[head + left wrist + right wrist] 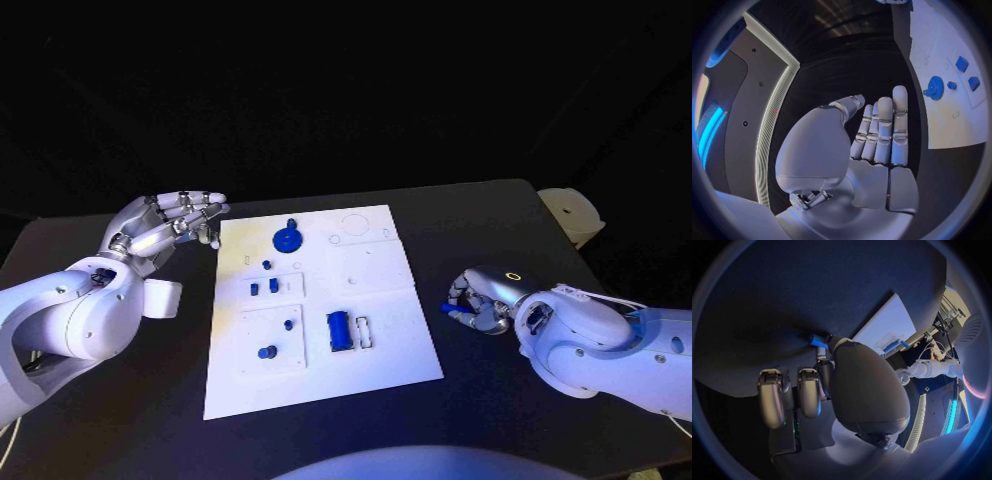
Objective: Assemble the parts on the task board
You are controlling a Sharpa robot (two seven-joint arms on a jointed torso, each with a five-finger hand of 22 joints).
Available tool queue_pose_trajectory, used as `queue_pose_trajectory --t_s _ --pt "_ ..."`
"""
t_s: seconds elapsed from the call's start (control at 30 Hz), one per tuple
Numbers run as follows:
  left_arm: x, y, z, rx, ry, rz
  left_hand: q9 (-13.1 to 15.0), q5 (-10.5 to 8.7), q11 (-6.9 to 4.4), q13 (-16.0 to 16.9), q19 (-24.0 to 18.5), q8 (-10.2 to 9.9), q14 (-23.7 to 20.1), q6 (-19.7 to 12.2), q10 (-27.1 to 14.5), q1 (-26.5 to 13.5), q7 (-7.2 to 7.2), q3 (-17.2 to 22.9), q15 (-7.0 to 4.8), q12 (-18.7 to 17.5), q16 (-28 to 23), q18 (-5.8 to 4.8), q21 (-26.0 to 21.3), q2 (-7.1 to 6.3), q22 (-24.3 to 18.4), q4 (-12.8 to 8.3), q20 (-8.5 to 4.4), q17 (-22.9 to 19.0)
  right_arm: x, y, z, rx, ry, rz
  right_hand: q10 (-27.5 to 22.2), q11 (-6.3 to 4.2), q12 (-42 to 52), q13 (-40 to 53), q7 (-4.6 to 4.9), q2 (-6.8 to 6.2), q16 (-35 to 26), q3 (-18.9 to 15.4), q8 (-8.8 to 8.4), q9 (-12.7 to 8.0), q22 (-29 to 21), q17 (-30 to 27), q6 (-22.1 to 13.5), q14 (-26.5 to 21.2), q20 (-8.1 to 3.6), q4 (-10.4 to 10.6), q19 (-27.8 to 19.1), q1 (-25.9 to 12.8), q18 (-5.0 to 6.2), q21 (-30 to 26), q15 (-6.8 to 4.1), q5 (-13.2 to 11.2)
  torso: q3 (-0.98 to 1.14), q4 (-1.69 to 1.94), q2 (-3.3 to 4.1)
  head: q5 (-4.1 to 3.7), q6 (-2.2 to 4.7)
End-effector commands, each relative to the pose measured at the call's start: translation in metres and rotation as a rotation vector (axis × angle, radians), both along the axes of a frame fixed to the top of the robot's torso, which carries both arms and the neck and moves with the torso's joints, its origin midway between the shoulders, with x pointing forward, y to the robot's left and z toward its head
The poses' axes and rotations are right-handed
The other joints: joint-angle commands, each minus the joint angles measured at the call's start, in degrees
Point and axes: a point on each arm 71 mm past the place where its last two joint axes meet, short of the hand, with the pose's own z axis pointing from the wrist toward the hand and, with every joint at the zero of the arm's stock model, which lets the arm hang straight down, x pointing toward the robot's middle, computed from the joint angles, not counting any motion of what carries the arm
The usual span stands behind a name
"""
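Note:
The white task board [378, 300] lies mid-table. On it are a blue gear [289, 238] at the far end, two small blue pieces [264, 287] below it, a blue block [339, 330] and a blue round peg [267, 352]. My left hand [173, 225] hovers beside the board's far left corner, fingers straight and holding nothing; the left wrist view shows this hand [876, 135] with the gear [936, 87] beyond it. My right hand [476, 300] hovers above the table right of the board, fingers curled, pinching a small blue part [819, 341] at its fingertips.
A white rounded container [573, 212] stands at the table's far right corner. Bare black table [490, 230] lies between the board and that container. The board's edge [886, 322] and the blue block [892, 346] appear in the right wrist view.

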Motion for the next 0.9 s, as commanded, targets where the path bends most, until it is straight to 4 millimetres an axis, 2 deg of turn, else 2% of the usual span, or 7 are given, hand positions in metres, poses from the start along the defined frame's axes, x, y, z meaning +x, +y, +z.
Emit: queue_pose_trajectory --t_s 0.03,0.17,0.37,0.5,0.6,0.73,0.9 --pt "-0.001 -0.002 0.001 -0.010 -0.003 -0.012 -0.07 0.37 0.06 0.09 0.03 0.34 -0.41 -0.40 -0.49 0.36 0.10 0.33 -0.20 0.44 0.37 0.40 -0.22 0.51 -0.07 0.12 0.39 -0.06 -0.005 -0.004 -0.006 0.009 0.045 -0.048 0.26 0.35 0.36 6.59 -0.41 0.09 0.36 12.69 1.94 1.53 15.05 14.00 0.54 5.71 0.15 -11.78 5.99 -3.20 -0.39 0.25 0.23 -0.02 -0.05 0.02 -0.01 -0.03 0.05" --pt "-0.001 -0.002 0.001 -0.010 -0.003 -0.013 -0.07 0.37 0.06 0.09 0.03 0.34 -0.41 -0.40 -0.49 0.36 0.10 0.33 -0.20 0.44 0.37 0.40 -0.22 0.51 -0.07 0.12 0.39 -0.06 -0.006 -0.004 -0.002 0.032 0.042 -0.062 0.31 0.33 0.41 6.65 -0.43 0.10 0.36 13.82 2.27 1.93 15.05 14.01 0.47 5.71 0.12 -12.94 5.99 -4.78 -0.39 0.25 0.21 0.17 -0.04 0.00 -0.01 0.03 0.06" --pt "-0.001 -0.003 0.001 -0.010 -0.002 -0.013 -0.07 0.37 0.06 0.09 0.03 0.34 -0.41 -0.40 -0.49 0.36 0.10 0.33 -0.20 0.44 0.37 0.40 -0.22 0.51 -0.07 0.12 0.39 -0.06 -0.006 0.002 0.012 0.087 0.010 -0.071 0.38 0.32 0.57 6.74 -0.46 -0.08 0.37 14.04 2.45 2.13 15.05 14.03 0.47 5.72 0.12 -13.31 5.99 -5.62 -0.39 0.25 0.19 0.17 -0.03 0.02 -0.05 0.05 0.30" --pt "0.000 -0.005 0.001 -0.012 -0.002 -0.016 -0.07 0.37 0.06 0.09 0.03 0.34 -0.41 -0.40 -0.49 0.36 0.10 0.33 -0.20 0.44 0.37 0.40 -0.22 0.51 -0.07 0.12 0.39 -0.06 -0.005 0.015 0.027 0.158 -0.021 -0.066 0.49 0.24 0.73 6.84 -0.59 -0.64 0.39 13.78 2.79 2.47 15.05 14.06 0.44 5.73 0.10 -13.58 5.99 -7.23 -0.39 0.25 0.15 -0.60 -0.13 0.03 -0.10 0.04 0.32" --pt "0.000 -0.006 0.001 -0.012 -0.002 -0.019 -0.07 0.37 0.06 0.09 0.03 0.34 -0.41 -0.40 -0.49 0.36 0.10 0.33 -0.20 0.44 0.37 0.40 -0.22 0.51 -0.07 0.12 0.39 -0.06 -0.004 0.028 0.032 0.209 -0.024 -0.056 0.58 0.06 0.86 6.93 -0.84 -1.15 0.40 13.28 3.21 2.85 15.05 14.07 0.43 5.73 0.01 -13.77 5.99 -8.59 -0.39 0.25 0.02 -2.17 -0.10 0.08 -0.07 0.44 0.27" --pt "0.000 -0.007 0.001 -0.013 -0.001 -0.022 -0.07 0.37 0.06 0.09 0.03 0.34 -0.41 -0.40 -0.49 0.36 0.10 0.33 -0.20 0.44 0.37 0.40 -0.22 0.51 -0.07 0.12 0.39 -0.06 -0.001 0.047 0.031 0.270 0.006 -0.046 0.48 -0.08 0.47 6.77 -1.04 -1.66 0.33 12.69 3.50 3.11 15.05 13.96 0.36 5.70 -0.08 -13.86 5.99 -9.48 -0.39 0.25 -0.10 -3.09 -0.07 0.19 0.03 0.77 0.39" --pt "0.000 -0.008 0.001 -0.014 -0.001 -0.025 -0.08 0.37 0.09 0.08 0.05 0.42 -0.45 -0.43 -0.59 0.41 0.14 0.39 -0.19 0.55 0.40 0.39 -0.21 0.51 -0.07 0.07 0.38 -0.10 0.001 0.068 0.023 0.318 0.051 -0.030 0.35 -0.18 0.05 6.59 -1.17 -1.91 0.30 12.28 3.76 3.29 15.05 13.91 0.43 5.69 -0.15 -13.80 5.99 -10.04 -0.39 0.25 -0.18 -3.43 -0.11 0.12 0.04 1.35 0.27"
